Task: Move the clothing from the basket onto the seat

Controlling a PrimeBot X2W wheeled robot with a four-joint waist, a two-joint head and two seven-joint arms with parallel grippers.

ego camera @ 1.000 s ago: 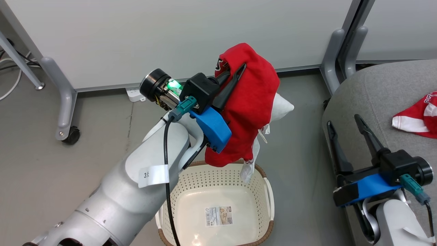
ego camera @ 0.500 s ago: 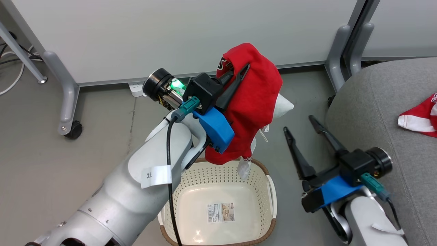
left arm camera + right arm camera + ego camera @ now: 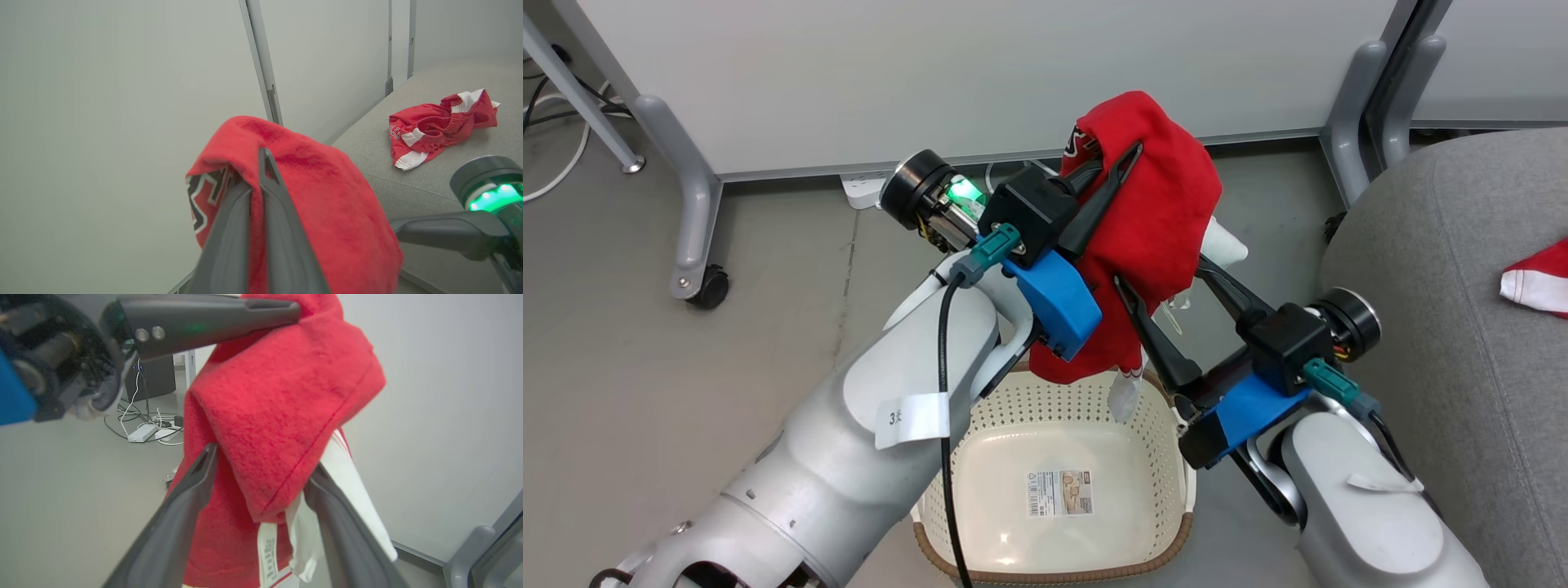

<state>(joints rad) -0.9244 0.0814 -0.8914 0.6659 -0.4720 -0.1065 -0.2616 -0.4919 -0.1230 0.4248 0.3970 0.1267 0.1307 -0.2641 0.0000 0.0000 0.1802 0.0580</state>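
My left gripper [image 3: 1115, 159] is shut on a red jersey [image 3: 1168, 220] with white trim, holding it high above the cream basket [image 3: 980, 425], whose floor shows just a barcode sticker. The cloth drapes over the left fingers [image 3: 269, 196], and black-and-white numerals show at its edge [image 3: 204, 196]. My right gripper [image 3: 1164, 273] stands open, one finger on either side of the jersey's hanging lower part [image 3: 286, 396], where white labels dangle. A pair of red shorts [image 3: 441, 126] lies crumpled on the grey seat [image 3: 1445, 269] at the right.
White partition panels stand behind, on grey legs [image 3: 690, 212] with a castor [image 3: 711, 286]. A power strip [image 3: 862, 188] and cables lie on the grey floor at the wall. The basket sits on the floor between my arms, left of the seat.
My right arm has swung left from beside the seat, bringing its open fingers around the hanging jersey. The left gripper keeps its hold; the camera has shifted slightly.
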